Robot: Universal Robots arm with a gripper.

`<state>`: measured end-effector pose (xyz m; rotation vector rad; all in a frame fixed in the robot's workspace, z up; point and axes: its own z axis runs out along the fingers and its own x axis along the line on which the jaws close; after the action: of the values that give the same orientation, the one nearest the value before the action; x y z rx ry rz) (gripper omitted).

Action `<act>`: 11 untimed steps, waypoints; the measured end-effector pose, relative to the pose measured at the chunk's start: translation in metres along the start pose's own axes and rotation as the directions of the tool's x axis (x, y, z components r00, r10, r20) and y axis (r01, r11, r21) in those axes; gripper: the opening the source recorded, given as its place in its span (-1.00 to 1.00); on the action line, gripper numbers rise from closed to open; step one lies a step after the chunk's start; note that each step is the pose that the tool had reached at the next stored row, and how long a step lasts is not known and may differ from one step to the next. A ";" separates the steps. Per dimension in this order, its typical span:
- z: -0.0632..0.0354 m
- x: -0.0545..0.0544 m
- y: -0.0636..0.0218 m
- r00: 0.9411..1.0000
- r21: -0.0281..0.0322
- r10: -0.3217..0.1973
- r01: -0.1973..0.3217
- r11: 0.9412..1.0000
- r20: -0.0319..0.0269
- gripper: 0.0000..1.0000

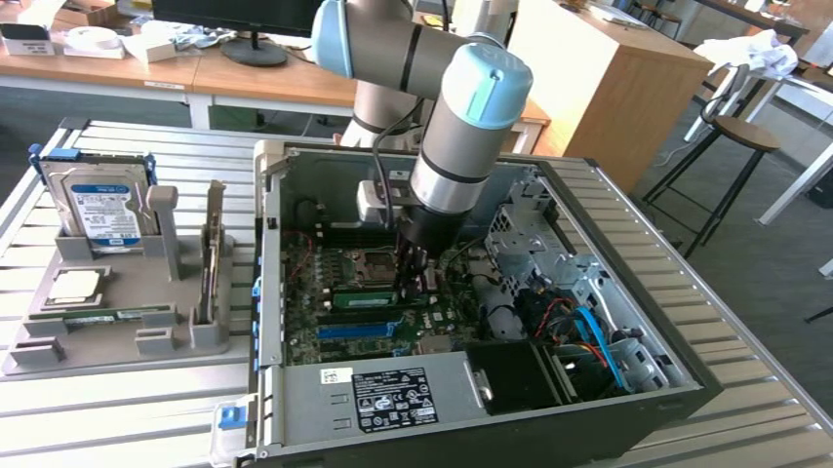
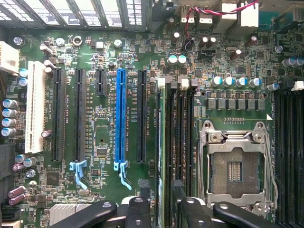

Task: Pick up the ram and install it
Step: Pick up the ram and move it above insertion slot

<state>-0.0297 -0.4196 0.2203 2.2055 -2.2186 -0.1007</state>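
Setting: an open computer case (image 1: 269, 292) is laid on its side on a slatted metal table (image 1: 131, 419), and the arm is lowered into it from above.
Gripper: the gripper (image 1: 419, 278) is seen low over the motherboard (image 2: 99, 137), just beside the empty processor socket (image 1: 371, 261).
Jaws: in the wrist view the two fingers (image 2: 178, 194) are held parted, one on each side of the ram's edge. A thin gap is seen on at least one side. Nothing is clamped between them.
Ram: the ram (image 2: 166, 142) is stood on edge in a memory slot. It is placed between the processor socket (image 2: 235, 166) and a row of black expansion slots, with the blue slot (image 2: 121, 114) beyond them.
Ram, exterior view: the ram (image 1: 365, 291) is seen as a green strip inside the case, between the socket and the blue slot (image 1: 354, 330). One end is just under the gripper.
Seating: whether the slot's end clips are locked cannot be told.
Neighbouring slots: the black memory slots beside the ram are seen unfilled.
Holder: a grey holder (image 1: 170, 336) is set on the table at the exterior view's left, well apart from the gripper.
Holder contents: a blue-labelled hard drive (image 1: 104, 210) is stood upright in it, and a square silver processor chip (image 1: 74, 286) is laid flat in front.
Case front: a labelled power supply (image 1: 390, 395) is mounted along the near side.
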 end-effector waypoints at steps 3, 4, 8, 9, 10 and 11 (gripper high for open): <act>0.0000 0.000 0.0000 1.000 0.000 0.000 0.000 1.000 0.000 -0.38; 0.0000 0.000 0.0000 1.000 0.000 0.000 0.000 1.000 0.000 -0.38; 0.0000 0.000 0.0000 1.000 0.000 0.000 0.000 1.000 0.000 -0.38; 0.0000 0.000 0.0000 1.000 0.000 0.000 0.000 1.000 0.000 -0.38; -0.0001 0.000 0.0000 1.000 0.000 0.000 0.000 1.000 0.000 -0.38; -0.0006 0.000 0.0000 1.000 0.000 0.000 0.000 1.000 0.000 -0.38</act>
<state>-0.0297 -0.4196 0.2209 2.2053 -2.2184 -0.1004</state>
